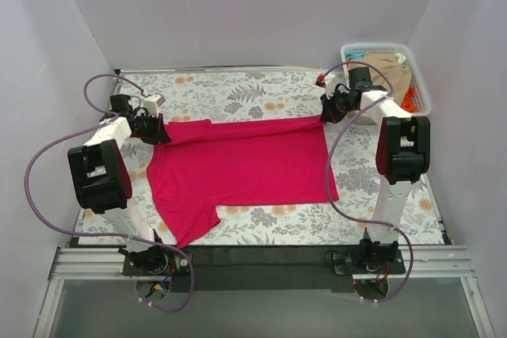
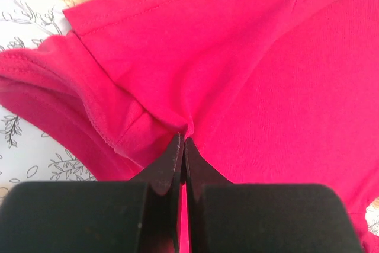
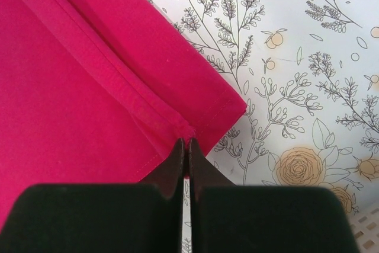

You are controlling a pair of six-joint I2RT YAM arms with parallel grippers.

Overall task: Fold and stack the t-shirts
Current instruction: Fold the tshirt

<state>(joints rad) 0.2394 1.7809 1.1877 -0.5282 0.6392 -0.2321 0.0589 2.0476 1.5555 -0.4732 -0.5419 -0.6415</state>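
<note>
left gripper: the two black fingers are pressed together, with a small pinch of the pink shirt caught between their tips; the cloth puckers into a crease where they meet.
cloth at the left gripper: a sleeve with a stitched hem lies bunched just to the left of the fingers, resting on the flowered table cover.
right gripper: the fingers are clamped together on the shirt's hemmed edge, close to a corner of the cloth; a narrow doubled strip of cloth runs away from the tips.
cloth at the right gripper: the corner lies flat on the table cover, with bare flower print beside it.
pink shirt: spread over the middle of the table, its far edge drawn into a nearly straight line between the two grippers; one sleeve points toward the near-left corner.
left arm: reaches to the far-left part of the table, at the shirt's far-left end.
right arm: reaches to the far-right part of the table, at the shirt's far-right end.
basket: white lattice plastic, at the far-right corner, just beyond the right gripper.
basket contents: a tan shirt on top and a strip of orange cloth at the near side.
</note>
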